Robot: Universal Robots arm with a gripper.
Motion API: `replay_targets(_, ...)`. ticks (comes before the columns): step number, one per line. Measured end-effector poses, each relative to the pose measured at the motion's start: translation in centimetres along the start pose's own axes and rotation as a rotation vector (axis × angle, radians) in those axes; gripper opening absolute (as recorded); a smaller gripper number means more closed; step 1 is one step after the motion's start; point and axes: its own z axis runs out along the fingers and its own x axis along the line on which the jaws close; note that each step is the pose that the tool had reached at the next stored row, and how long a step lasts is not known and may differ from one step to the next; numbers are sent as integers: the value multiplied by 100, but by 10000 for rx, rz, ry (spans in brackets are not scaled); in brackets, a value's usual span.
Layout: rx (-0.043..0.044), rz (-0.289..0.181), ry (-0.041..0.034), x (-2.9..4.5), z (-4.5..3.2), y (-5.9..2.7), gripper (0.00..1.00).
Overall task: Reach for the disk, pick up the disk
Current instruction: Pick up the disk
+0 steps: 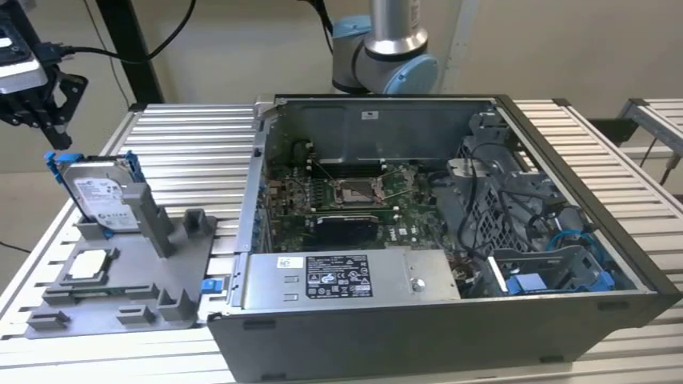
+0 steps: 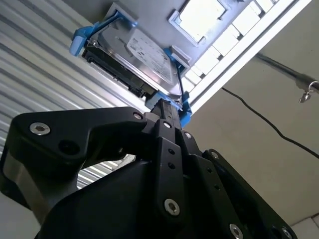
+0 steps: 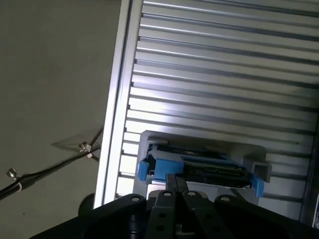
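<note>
The disk stands on edge in a grey holder at the exterior view's left. It is silver-grey with a white label and blue rails along its edges. My gripper hangs just above the disk's upper blue rail, apart from it, with its black fingers closed together and nothing between them. In the second wrist view the shut gripper points at one blue-railed end of the disk. In the first wrist view the gripper sits over the disk's top edge.
An open computer case fills the exterior view's middle and right, with a long grey stickered box at its front. A small square silver chip lies on the holder's base. The slatted metal table ends close to the holder.
</note>
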Motion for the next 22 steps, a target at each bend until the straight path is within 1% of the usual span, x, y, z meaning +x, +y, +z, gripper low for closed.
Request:
replay_targets(7, 11, -1216, 47, 0, 0, 0, 0)
replay_targets(13, 13, -1262, 49, 0, 0, 0, 0)
replay_targets(16, 14, -1460, 57, 0, 0, 0, 0)
replay_targets(19, 19, -1945, 74, 0, 0, 0, 0)
replay_targets(20, 22, -2303, 88, 0, 0, -1, 0)
replay_targets(22, 26, -2668, 102, 0, 0, -1, 0)
